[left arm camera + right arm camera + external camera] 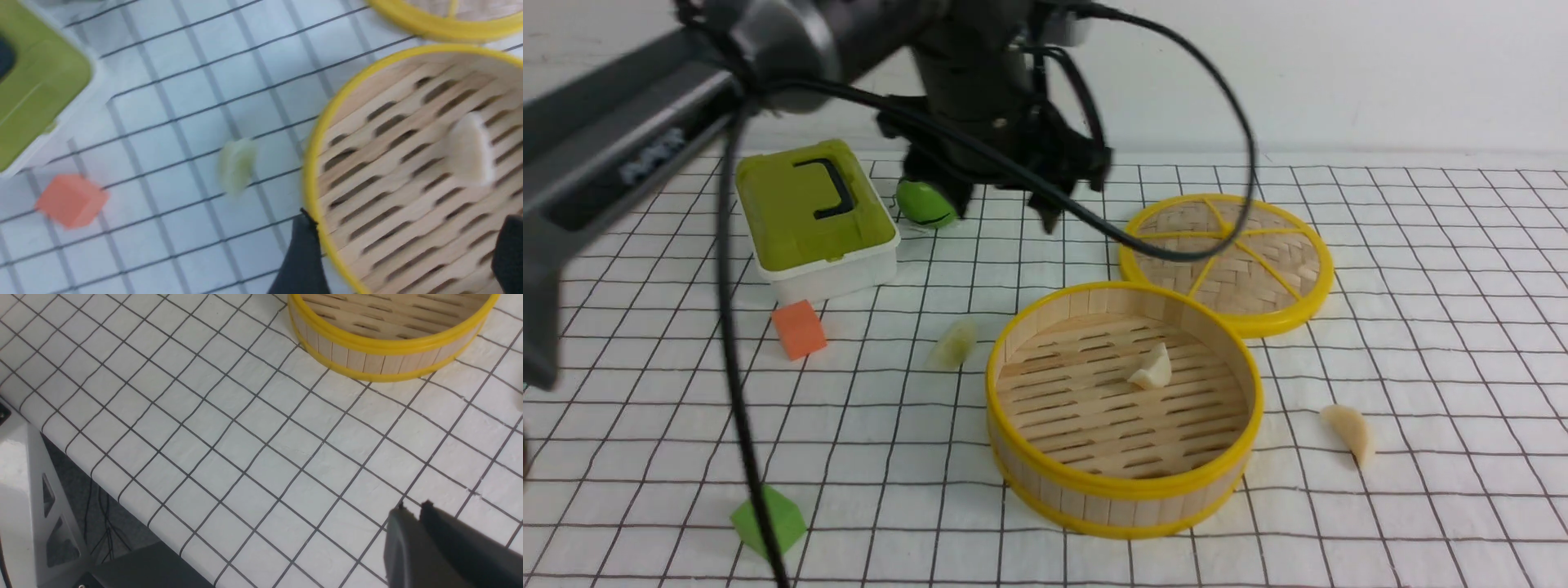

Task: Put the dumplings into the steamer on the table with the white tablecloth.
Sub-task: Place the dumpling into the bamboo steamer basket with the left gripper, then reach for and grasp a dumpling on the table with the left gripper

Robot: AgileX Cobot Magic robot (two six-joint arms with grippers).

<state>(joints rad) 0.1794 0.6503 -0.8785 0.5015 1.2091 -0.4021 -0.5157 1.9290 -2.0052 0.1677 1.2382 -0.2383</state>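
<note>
One greenish dumpling (pixel 953 343) lies on the table (pixel 1421 269) just left of the steamer (pixel 1123 490), a second dumpling (pixel 1150 367) on its slats, a third dumpling (pixel 1349 433) to its right. The left fingers (pixel 302 253) are spread apart (empty); the right fingers (pixel 408 539) are pressed together.

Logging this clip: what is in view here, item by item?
steamer: 1, bamboo with yellow rims, centre of the cloth
dumplings: 3, cream-white; one in the steamer, a pale green one left of it, one right of it
lid: 1, woven with yellow spokes, behind the steamer
box: 1, white with a green top, far left
orange cube: 1, in front of the box
green cube: 1, near left
green round object: 1, beside the box
tablecloth: 1, white with a black grid
left gripper: open, empty, above the steamer
right gripper: shut, empty
</note>
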